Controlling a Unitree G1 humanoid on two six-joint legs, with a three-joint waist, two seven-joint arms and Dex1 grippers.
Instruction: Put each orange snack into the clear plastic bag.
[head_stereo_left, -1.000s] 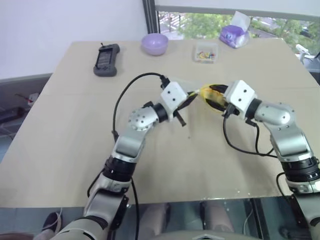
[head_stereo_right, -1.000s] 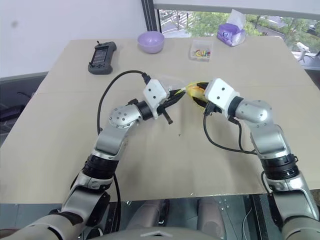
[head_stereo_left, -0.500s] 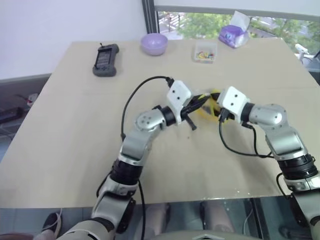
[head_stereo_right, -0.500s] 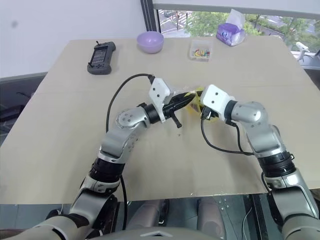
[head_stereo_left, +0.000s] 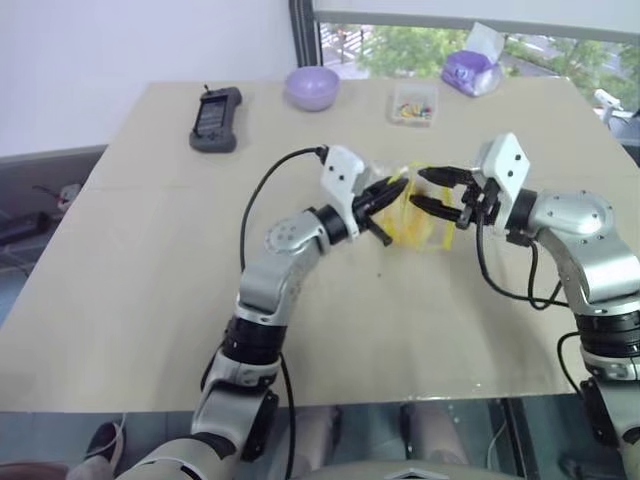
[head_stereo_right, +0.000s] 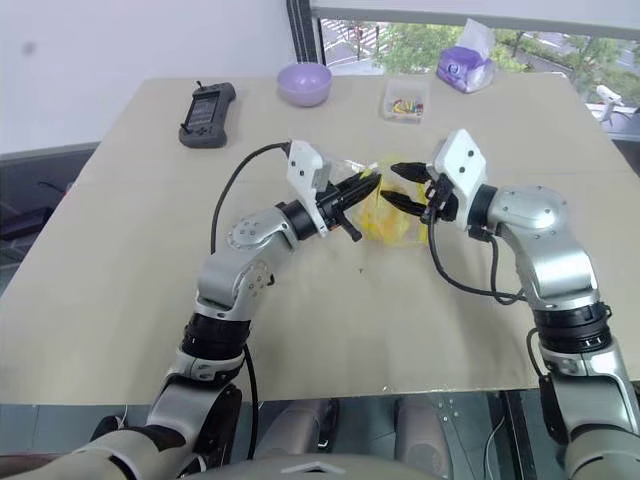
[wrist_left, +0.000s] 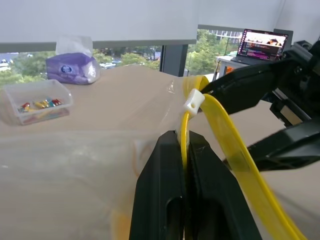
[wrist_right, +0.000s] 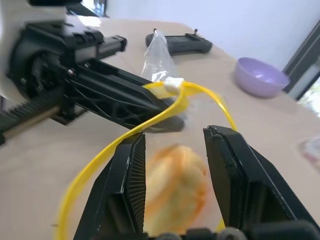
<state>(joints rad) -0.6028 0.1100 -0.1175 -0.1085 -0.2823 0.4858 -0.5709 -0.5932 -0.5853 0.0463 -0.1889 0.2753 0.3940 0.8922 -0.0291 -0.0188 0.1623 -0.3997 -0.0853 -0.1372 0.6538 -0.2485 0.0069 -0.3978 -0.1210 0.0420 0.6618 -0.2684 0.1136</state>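
Observation:
The clear plastic bag (head_stereo_left: 412, 222) hangs just above the table's middle, and its yellow zip strip (wrist_left: 220, 125) bows open in a loop. My left gripper (head_stereo_left: 396, 186) is shut on that strip near its white slider. The orange snack (head_stereo_right: 385, 222) sits inside the bag as a yellow-orange lump. In the right wrist view the orange snack (wrist_right: 175, 185) shows beyond the fingers, under the strip. My right gripper (head_stereo_left: 420, 189) stands open at the bag's mouth, to its right, pointing at the left gripper, with nothing between its fingers.
Along the table's far edge are a black handheld device (head_stereo_left: 215, 118), a purple bowl (head_stereo_left: 311, 87), a small clear box of colourful bits (head_stereo_left: 414, 103) and a purple tissue pack (head_stereo_left: 470, 70). Bare tabletop (head_stereo_left: 400, 330) lies under and in front of both arms.
Both wrists have rolled and the bag has come up a little. My right gripper is still at the bag's mouth, and its fingers are still apart.

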